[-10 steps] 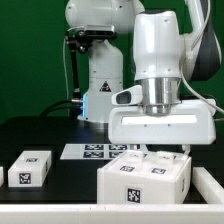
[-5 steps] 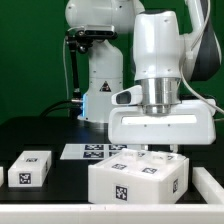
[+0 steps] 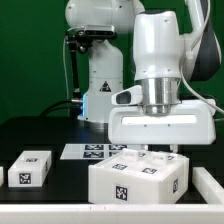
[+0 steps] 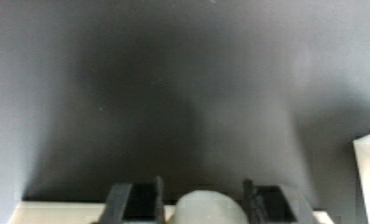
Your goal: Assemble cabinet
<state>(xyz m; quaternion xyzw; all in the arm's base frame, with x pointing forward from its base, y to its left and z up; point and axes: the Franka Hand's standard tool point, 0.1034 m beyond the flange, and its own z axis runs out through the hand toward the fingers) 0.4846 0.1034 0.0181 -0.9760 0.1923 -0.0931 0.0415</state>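
White, rounded arm [image 3: 160,50] with a grey wrist ring [image 3: 160,95], a white cable [image 3: 70,75] and seemingly dark fingers [image 4: 136,200].

Cabinet [image 3: 138,178]: on the desk [image 3: 45,138], directly beneath the hand [image 3: 163,152], its body reaching nearer the camera than the hand and toward the exterior view's left. Marker board [image 3: 92,151]: flat on the desk, off the hand toward the exterior view's left, just behind the cabinet's far corner; loose block [image 3: 30,168]: farther out on that same side, well apart from hand and cabinet. Further part [image 3: 211,181]: at the frame's edge on the hand's opposite side, just beside the cabinet.
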